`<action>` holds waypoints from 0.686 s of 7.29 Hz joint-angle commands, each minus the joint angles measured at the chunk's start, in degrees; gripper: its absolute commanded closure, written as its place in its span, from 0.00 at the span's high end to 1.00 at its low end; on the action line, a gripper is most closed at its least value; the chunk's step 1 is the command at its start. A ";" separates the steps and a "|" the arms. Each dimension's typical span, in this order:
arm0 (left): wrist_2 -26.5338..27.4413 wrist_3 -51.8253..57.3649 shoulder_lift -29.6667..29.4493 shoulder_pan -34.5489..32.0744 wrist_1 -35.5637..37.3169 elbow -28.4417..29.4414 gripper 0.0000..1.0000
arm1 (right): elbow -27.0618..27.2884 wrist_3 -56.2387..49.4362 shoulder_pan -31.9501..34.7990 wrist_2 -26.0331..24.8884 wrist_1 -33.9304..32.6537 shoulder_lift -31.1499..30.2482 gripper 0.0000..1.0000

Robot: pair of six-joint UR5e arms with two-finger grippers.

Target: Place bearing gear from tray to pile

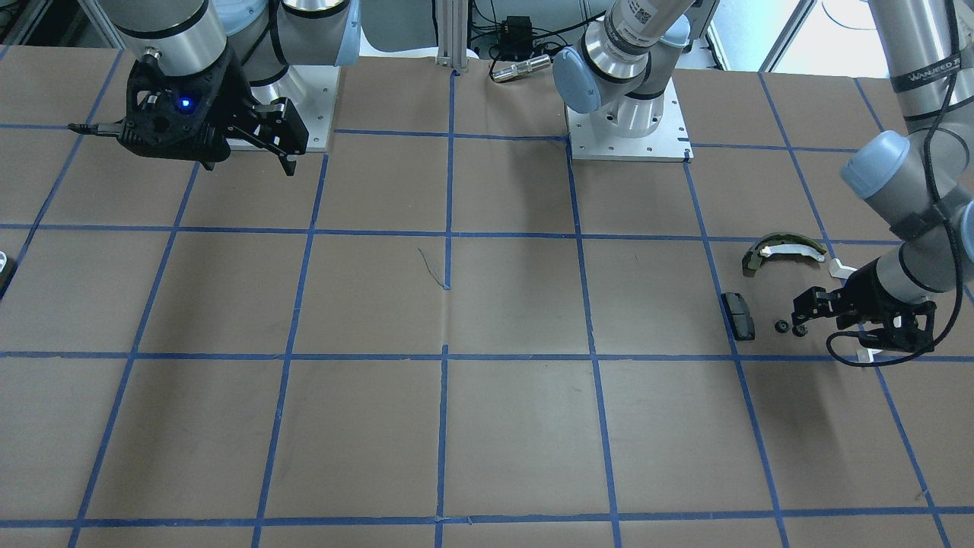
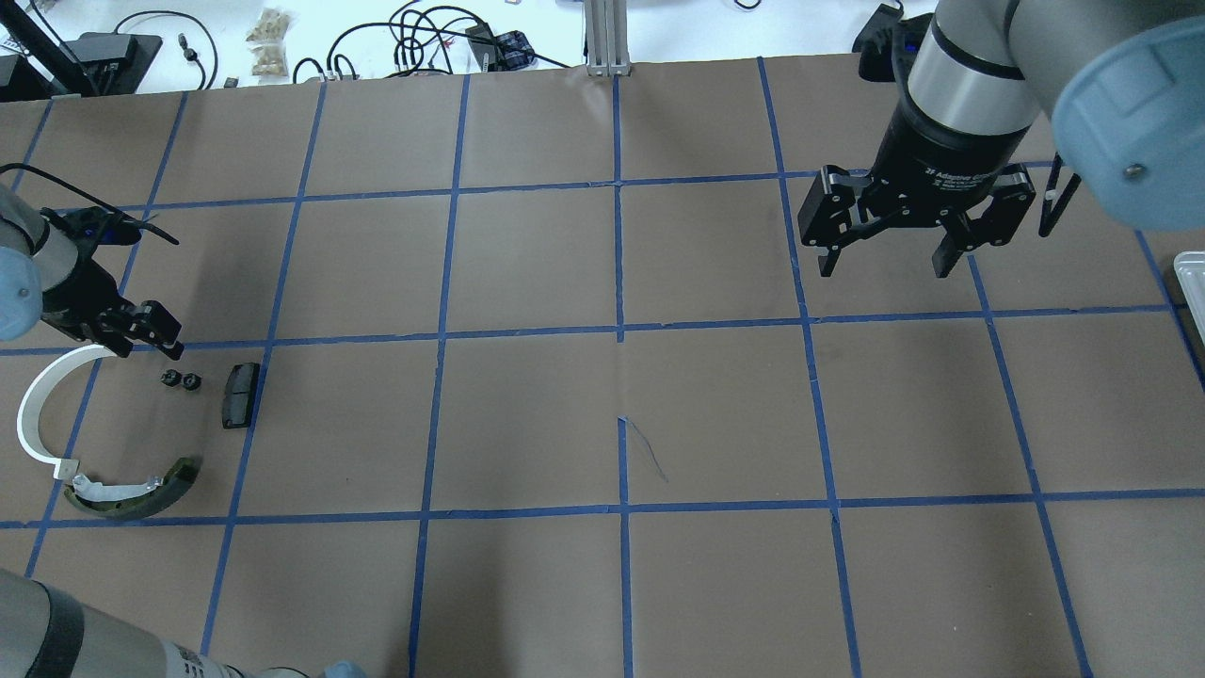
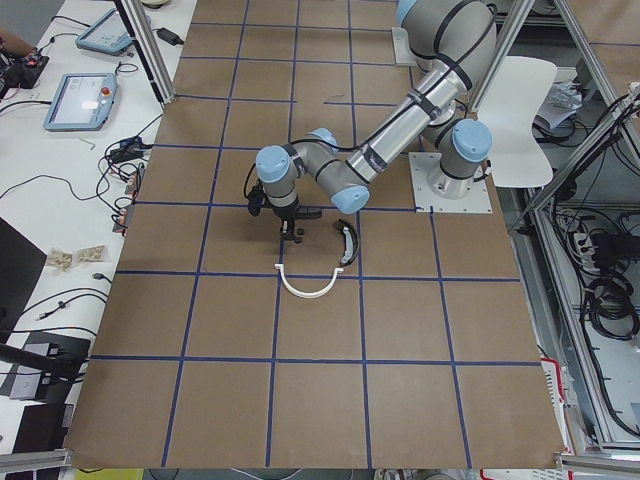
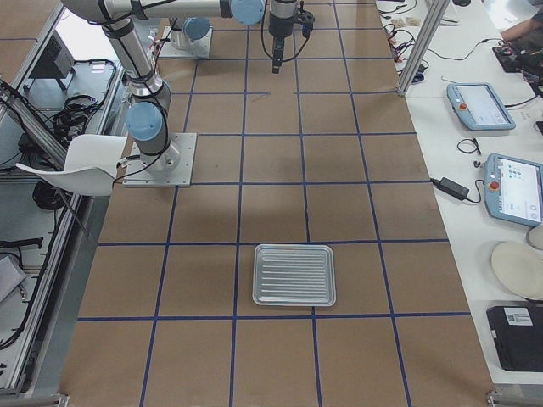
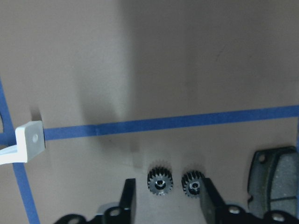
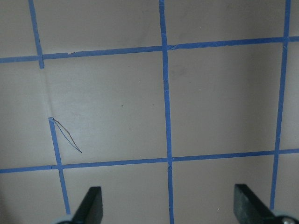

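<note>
Two small black bearing gears [image 2: 171,379] [image 2: 192,381] lie on the table in the pile, beside a black rectangular pad [image 2: 241,395], a thin white arc [image 2: 38,414] and an olive-green shoe [image 2: 141,485]. My left gripper [image 2: 152,350] is open just above the gears. In the left wrist view both gears [image 5: 160,181] [image 5: 192,183] lie between its spread fingers [image 5: 127,196], and it holds nothing. The tray [image 4: 294,274] looks empty. My right gripper [image 2: 885,250] is open and empty, high above the table's right half.
The tray's edge shows at the right rim of the overhead view [image 2: 1191,282]. The brown table surface [image 2: 621,414] has a grid of blue tape lines. Cables and small items lie beyond the far edge [image 2: 424,38].
</note>
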 commanded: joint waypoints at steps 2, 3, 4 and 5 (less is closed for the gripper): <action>-0.46 -16.76 11.18 -11.29 -21.69 8.65 1.00 | -0.08 0.64 -0.36 -0.25 -0.33 0.03 1.00; -0.30 -25.12 14.17 -18.29 -23.13 9.80 1.00 | 0.01 0.73 -0.28 -0.51 -0.68 0.03 1.00; -0.64 -29.56 16.11 -23.15 -23.41 10.07 1.00 | 0.10 0.73 -0.28 -0.51 -0.68 0.03 1.00; -0.73 -31.52 18.13 -25.90 -23.32 9.03 1.00 | 0.10 0.81 -0.19 -0.51 -0.68 0.03 1.00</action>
